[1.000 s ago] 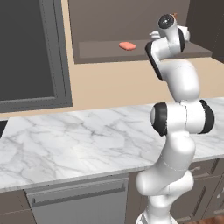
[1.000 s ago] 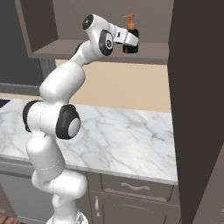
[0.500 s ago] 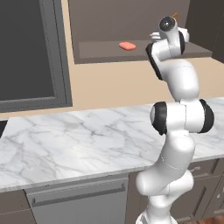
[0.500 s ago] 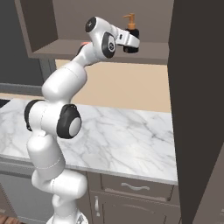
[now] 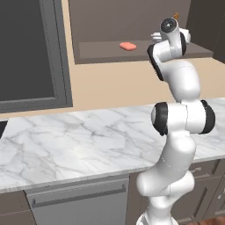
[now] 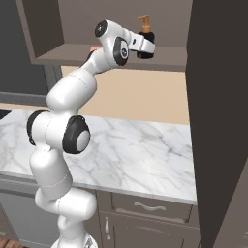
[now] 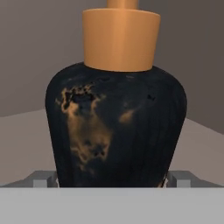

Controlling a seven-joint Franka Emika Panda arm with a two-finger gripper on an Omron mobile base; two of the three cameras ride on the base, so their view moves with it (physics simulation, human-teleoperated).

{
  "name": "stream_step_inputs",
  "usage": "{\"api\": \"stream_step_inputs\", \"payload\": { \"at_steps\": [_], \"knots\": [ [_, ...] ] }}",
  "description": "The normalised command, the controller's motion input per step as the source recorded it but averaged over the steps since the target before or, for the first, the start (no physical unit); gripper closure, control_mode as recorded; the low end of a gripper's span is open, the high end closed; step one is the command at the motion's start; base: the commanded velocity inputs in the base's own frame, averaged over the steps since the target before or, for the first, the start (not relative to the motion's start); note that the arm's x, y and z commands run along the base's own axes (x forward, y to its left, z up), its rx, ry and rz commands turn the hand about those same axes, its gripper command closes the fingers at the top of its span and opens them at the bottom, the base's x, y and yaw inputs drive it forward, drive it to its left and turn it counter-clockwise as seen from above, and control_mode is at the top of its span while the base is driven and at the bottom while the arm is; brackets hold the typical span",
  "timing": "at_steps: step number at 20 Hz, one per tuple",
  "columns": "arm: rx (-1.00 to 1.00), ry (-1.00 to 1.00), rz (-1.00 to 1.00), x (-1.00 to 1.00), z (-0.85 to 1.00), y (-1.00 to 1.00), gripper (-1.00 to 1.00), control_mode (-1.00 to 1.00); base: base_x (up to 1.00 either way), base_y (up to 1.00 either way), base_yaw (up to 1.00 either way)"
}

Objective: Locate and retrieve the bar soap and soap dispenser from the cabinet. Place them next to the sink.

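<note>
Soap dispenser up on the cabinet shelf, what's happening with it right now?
The arm has reached up to the cabinet shelf, and its gripper is open around the soap dispenser. The fingers sit on either side of the bottle's base, not closed on it. The dispenser stands upright on the shelf. The bar soap lies further along that shelf, untouched.

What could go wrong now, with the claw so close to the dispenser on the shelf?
1. The open claw has its fingertips beside the dispenser; pushing further may tip the bottle on the shelf.
2. The body is round and bulging, so the fingers may slip when they close.
</note>
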Motion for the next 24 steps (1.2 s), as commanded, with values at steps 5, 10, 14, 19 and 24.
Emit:
{"api": "stream_step_inputs", "payload": {
  "at_steps": [5, 10, 14, 19, 24],
  "knots": [
    [0.00, -0.01, 0.00, -0.17, 0.00, 0.09, 1.00, -1.00, 0.00, 0.00, 0.00],
    [0.00, -0.02, 0.00, -0.69, 0.03, 0.44, 1.00, -1.00, 0.00, 0.00, 0.00],
    [0.00, 0.00, 0.00, -0.92, 0.00, 0.52, 1.00, -1.00, 0.00, 0.00, 0.00],
    [0.00, 0.00, 0.01, -0.99, 0.02, 0.62, 1.00, -1.00, 0.00, 0.00, 0.00],
    [0.02, 0.03, 0.09, -0.86, -0.01, 0.79, 1.00, -1.00, 0.00, 0.00, 0.00]
  ]
}}
